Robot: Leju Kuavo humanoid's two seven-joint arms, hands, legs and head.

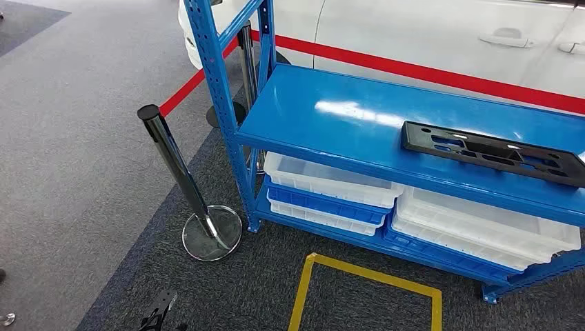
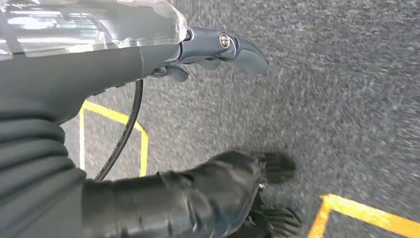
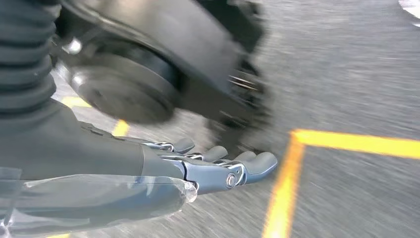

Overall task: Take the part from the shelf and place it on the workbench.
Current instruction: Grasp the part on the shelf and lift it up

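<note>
A long black plastic part (image 1: pixel 493 152) with slots lies flat on the top board of the blue shelf (image 1: pixel 331 117), toward its right end. My left hand (image 2: pixel 208 49) hangs over grey carpet with its fingers stretched out and nothing in them. My right hand (image 3: pixel 213 166) also hangs above the carpet, fingers extended and empty, near a yellow floor line (image 3: pixel 282 193). Both hands are far from the part.
White and blue bins (image 1: pixel 331 189) fill the shelf's lower level. A chrome stanchion post (image 1: pixel 181 172) with a round base stands left of the shelf, holding a red belt (image 1: pixel 190 86). A white car (image 1: pixel 441 34) is behind. A yellow square outline (image 1: pixel 365 293) marks the floor in front.
</note>
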